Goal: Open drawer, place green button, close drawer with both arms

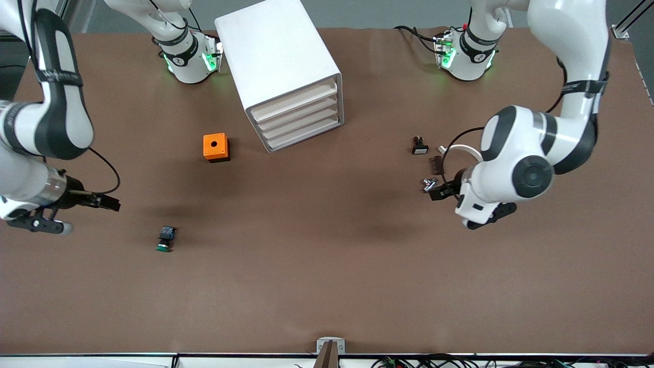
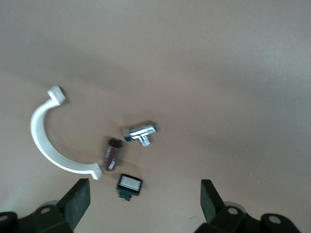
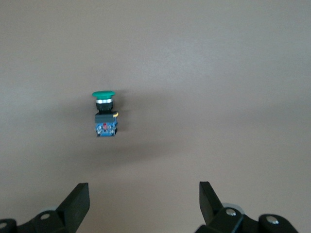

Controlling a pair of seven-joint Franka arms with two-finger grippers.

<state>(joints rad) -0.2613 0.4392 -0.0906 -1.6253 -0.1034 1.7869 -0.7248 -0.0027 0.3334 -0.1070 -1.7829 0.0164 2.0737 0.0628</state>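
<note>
Two grippers hover over the brown worktop [image 1: 327, 266], and we see both sets of fingers spread wide and holding nothing. Taking the white drawer cabinet [image 1: 278, 66] as our landmark, the green-capped button [image 1: 165, 239] lies on its side nearer the front camera than the cabinet and toward the right arm's end. In the right wrist view we find the button [image 3: 104, 115] ahead of the right gripper [image 3: 144, 199], apart from both fingers [image 3: 77, 199]. All four cabinet drawers [image 1: 301, 125] sit shut. The left gripper [image 2: 146, 199] hangs at the left arm's end, over a white curved clip [image 2: 48, 141], a chrome fitting [image 2: 141, 132] and a white-faced button [image 2: 129, 184].
</note>
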